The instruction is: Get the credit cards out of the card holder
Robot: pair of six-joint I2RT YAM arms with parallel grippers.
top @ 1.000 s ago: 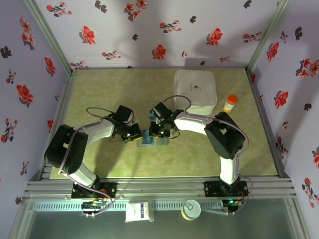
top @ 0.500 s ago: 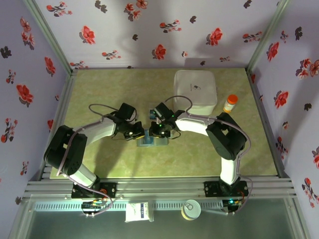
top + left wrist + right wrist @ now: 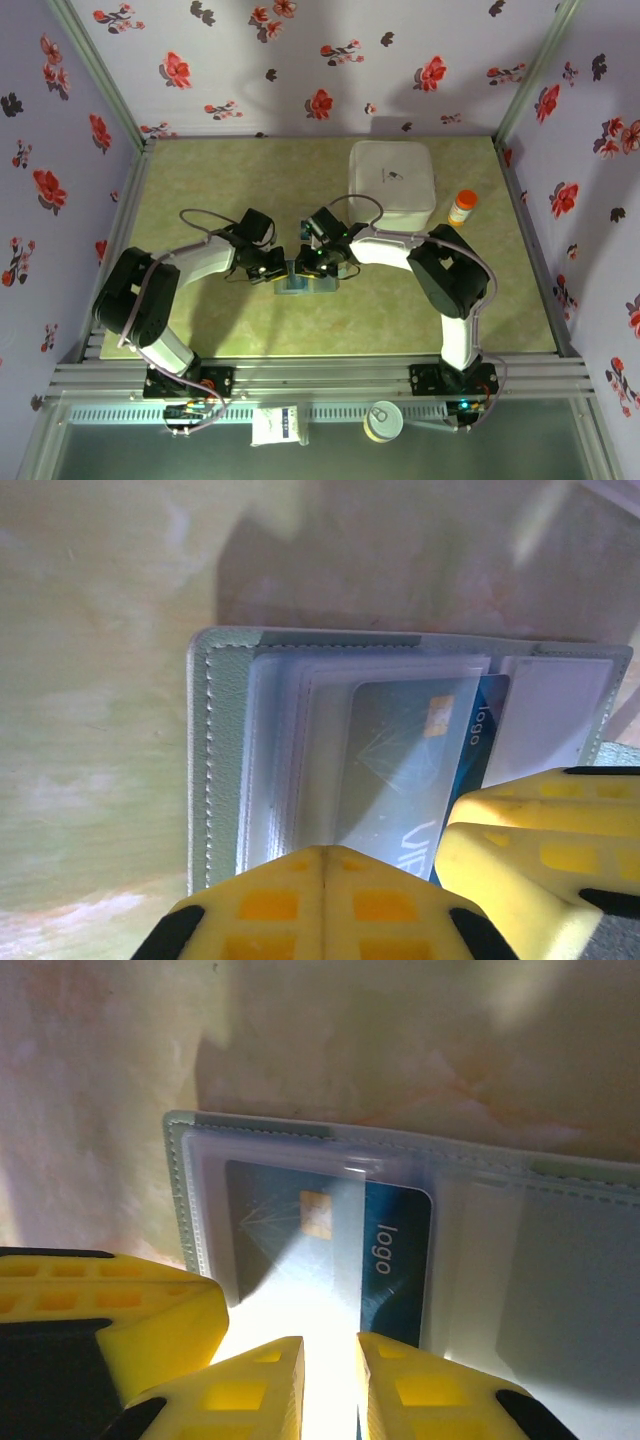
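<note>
Two grippers crowd the open wallet [image 3: 215,760]: the left gripper [image 3: 325,905] is fully closed (fingers touching), while the right gripper [image 3: 330,1385] stands narrowly parted beside the blue card [image 3: 395,1260], any hold unclear.

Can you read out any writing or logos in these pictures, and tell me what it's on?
"logo": on the blue credit card in the card holder.
"VI", rest hidden: same card, left wrist view.
Mark on the white box, label on the orange bottle: too small to read.
</note>
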